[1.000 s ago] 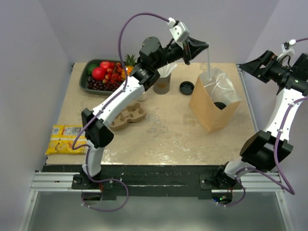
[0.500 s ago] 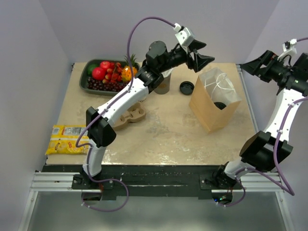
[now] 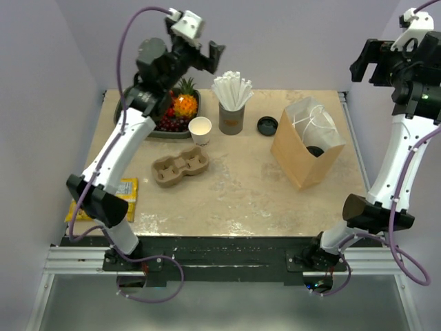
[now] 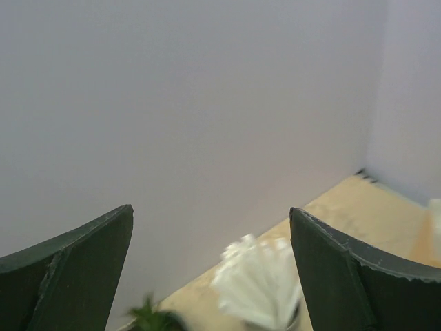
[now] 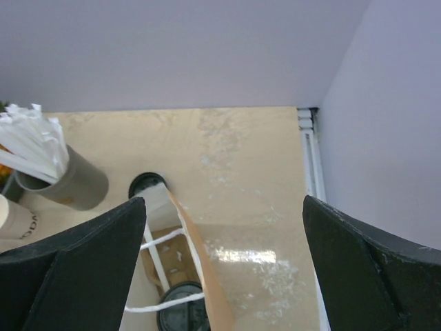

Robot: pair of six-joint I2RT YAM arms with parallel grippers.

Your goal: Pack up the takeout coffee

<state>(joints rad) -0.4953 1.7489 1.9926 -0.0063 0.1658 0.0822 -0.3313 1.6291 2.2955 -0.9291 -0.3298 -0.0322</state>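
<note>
The takeout coffee is seen inside the brown paper bag, which stands upright near the right edge of the worktop. Only the cup's black lid can be made out, through the bag's open mouth and below the white cord handles.

The left end effector is held high above the far side of the worktop, between the fruit tray and the straw cup. Its fingers are spread wide, and nothing is gripped between them. The right end effector is held high near the far right corner. It is likewise released and empty, with the open bag in view beneath it.

A grey cup of white straws stands near the far edge. An open white paper cup is placed just beside it on the left, and a loose black lid lies between the straw cup and the bag. A brown pulp carrier lies left of the middle. A tray of fruit sits at the far left corner, partly hidden by the left arm. A yellow packet lies at the left edge, partly covered by the same arm.
</note>
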